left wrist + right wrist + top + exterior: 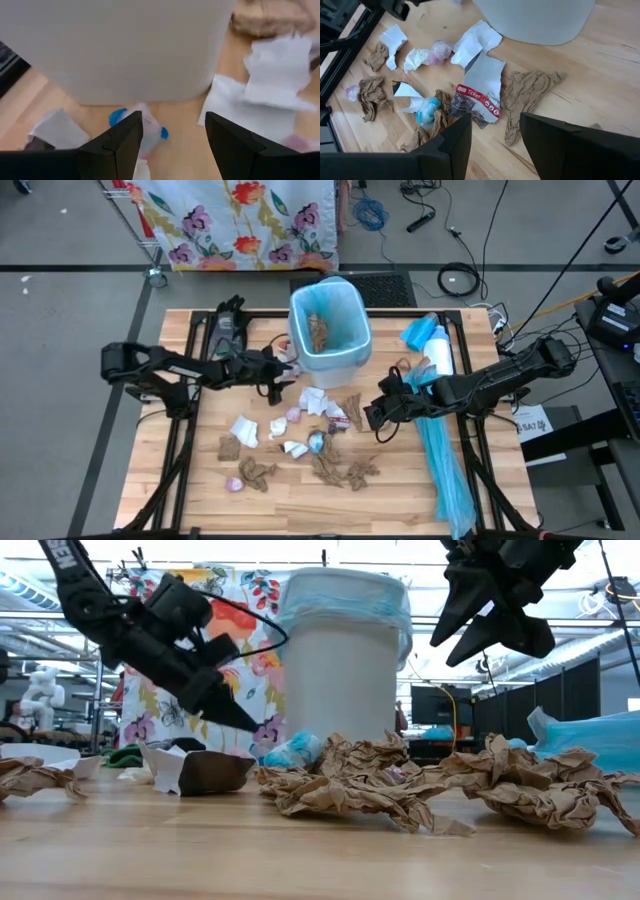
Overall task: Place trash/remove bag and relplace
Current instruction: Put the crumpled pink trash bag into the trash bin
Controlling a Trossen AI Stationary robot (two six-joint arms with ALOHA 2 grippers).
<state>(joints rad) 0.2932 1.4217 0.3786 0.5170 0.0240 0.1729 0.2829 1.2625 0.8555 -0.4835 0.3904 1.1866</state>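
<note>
Trash [310,442] scattered between left pincer [283,375], right pincer [372,415].

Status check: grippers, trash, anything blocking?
Left gripper open, low beside bin. Right gripper open, empty, above scraps. Trash mostly on table. Nothing blocking.

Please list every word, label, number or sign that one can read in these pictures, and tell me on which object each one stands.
"Ticket": white letters on the red band of a torn printed paper scrap, lying on the table among the brown paper trash.
Small round symbols beside that word: too small to read.
White paper sheet at the table's right edge: has print, too small to read.
White letters on the left arm's link in the low view: cut off, unreadable.
</note>
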